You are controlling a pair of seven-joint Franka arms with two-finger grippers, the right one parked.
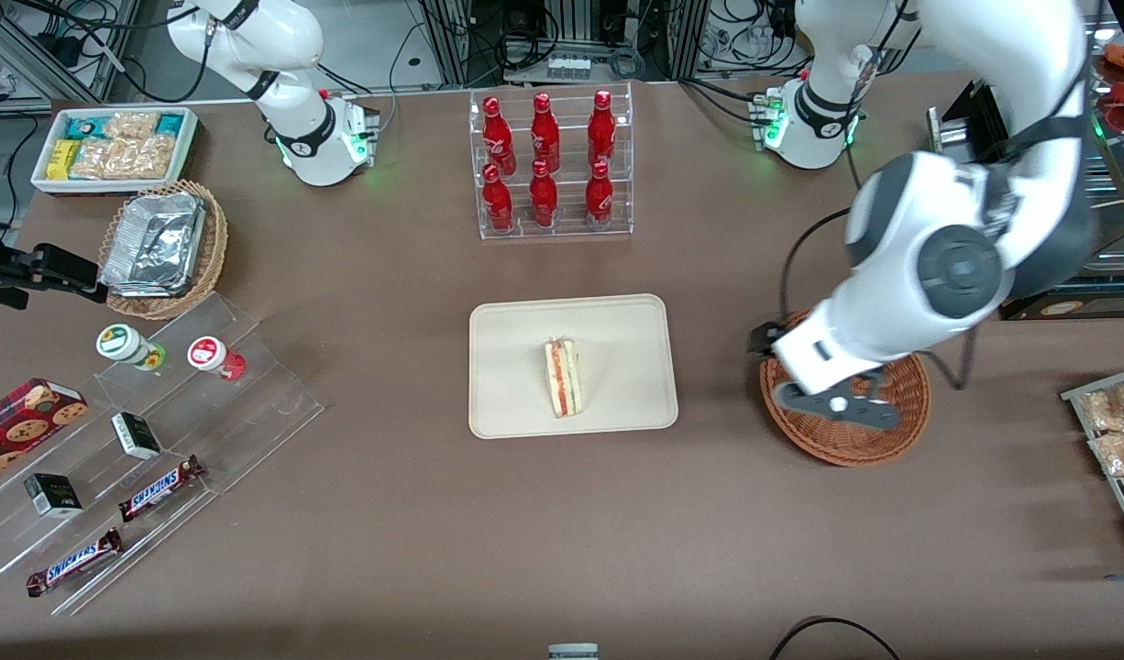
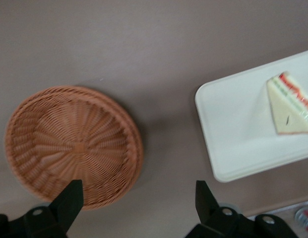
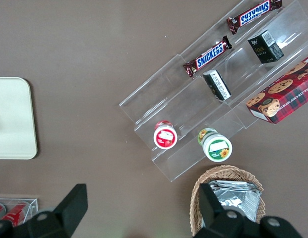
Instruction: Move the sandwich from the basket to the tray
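Sandwich [image 1: 563, 377] lies on tray [image 1: 516, 330], near tray's middle. Triangular wedge w/ long axis running toward/away from front cam, wide end nearer the bottle rack, narrowing toward the cam. Pale bread, red-orange + green filling stripes along the cut face. In wrist view sandwich [image 2: 290, 105] is flat on tray [image 2: 233, 119].

Tray: cream-beige flat rect plastic, rounded corners, low rim; holds only the sandwich.

Basket [image 1: 878, 440] toward working arm's end of counter [image 1: 617, 513]; round, shallow, reddish-brown woven wicker. Wrist view shows basket [image 2: 72, 144] w/ nothing in it, radial weave visible.

Hand [image 1: 846, 408] hovers above the basket, fingers [image 2: 68, 199] spread wide, holding nothing.

Rack: clear acrylic, six red bottles. Tan wicker basket [image 1: 209, 247] w/ foil trays toward parked arm's end.
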